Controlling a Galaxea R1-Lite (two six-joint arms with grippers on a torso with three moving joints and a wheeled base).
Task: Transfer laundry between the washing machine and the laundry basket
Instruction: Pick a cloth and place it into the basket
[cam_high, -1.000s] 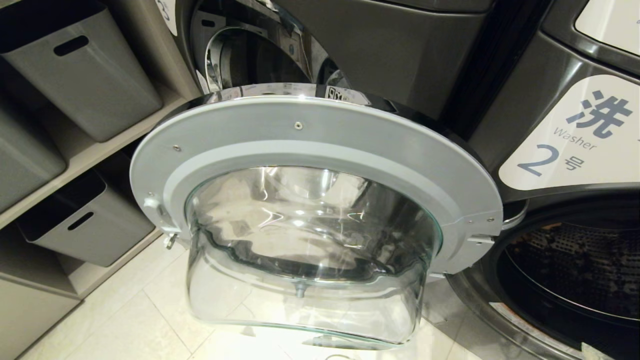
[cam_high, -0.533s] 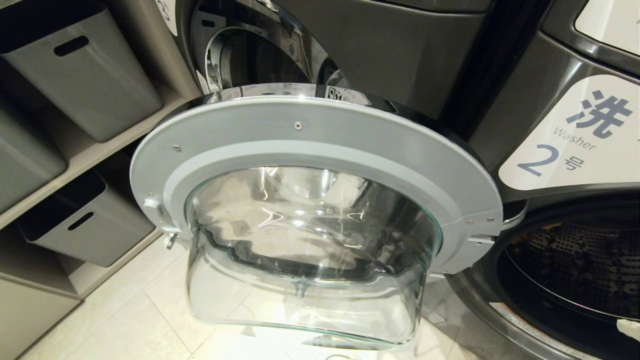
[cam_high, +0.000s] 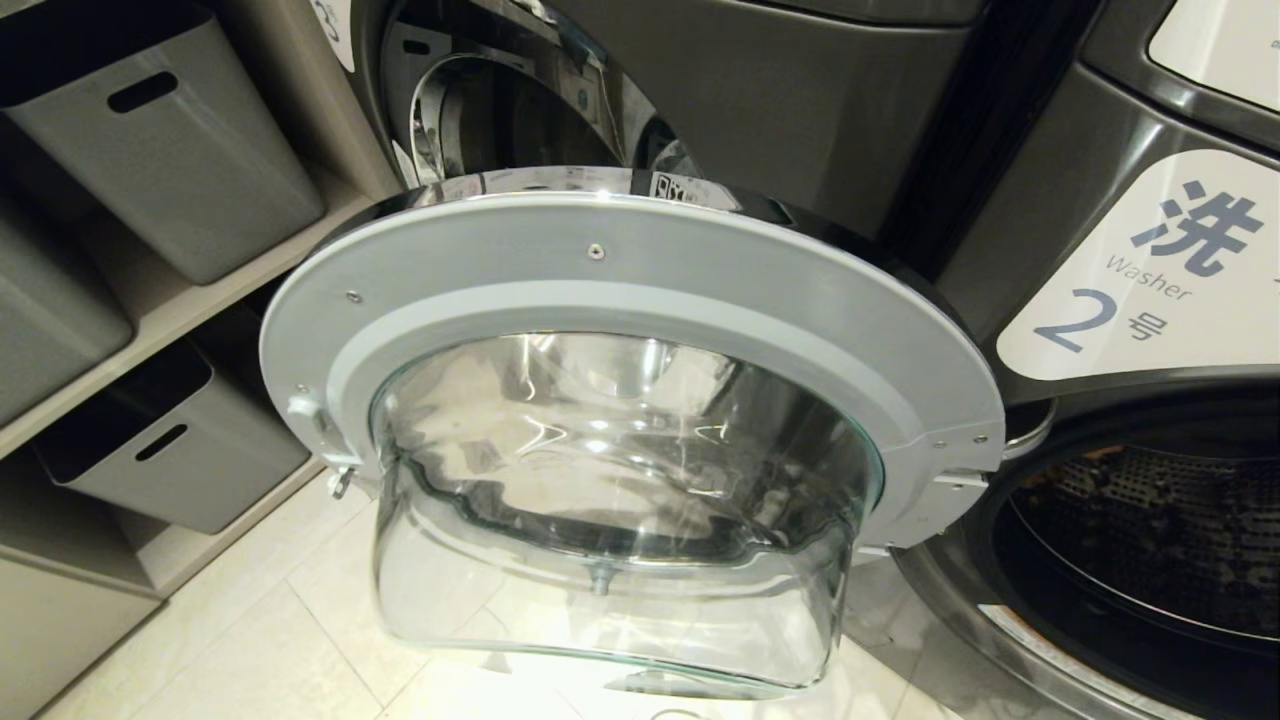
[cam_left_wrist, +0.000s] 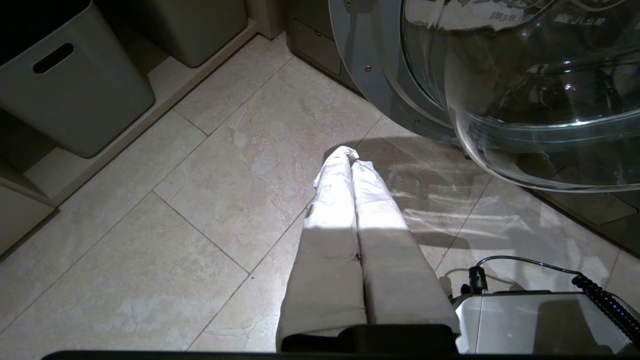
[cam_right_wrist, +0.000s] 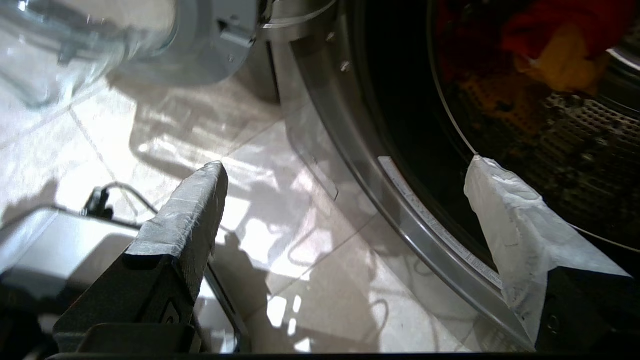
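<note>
This is a shared laundry room or laundromat. Dark grey front-loading machines stand side by side, one bearing a large white label (cam_high: 1150, 270) reading "Washer 2", its round glass door (cam_high: 620, 440) swung open; the neighbouring machine (cam_high: 520, 110) carries a "3". Plain grey bins (cam_high: 165, 130) sit on open shelves (cam_high: 200, 290), above a pale tiled floor (cam_left_wrist: 165, 225).

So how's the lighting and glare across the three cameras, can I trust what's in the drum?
Head view: the glass door throws bright reflections, and the drum is dim with no clothes showing. Right wrist view: the floor is glary and streaked with shadow, while the red and yellow laundry sits in murky dark. Left wrist view: a hard light-and-shadow line crosses the shut left hand.
</note>
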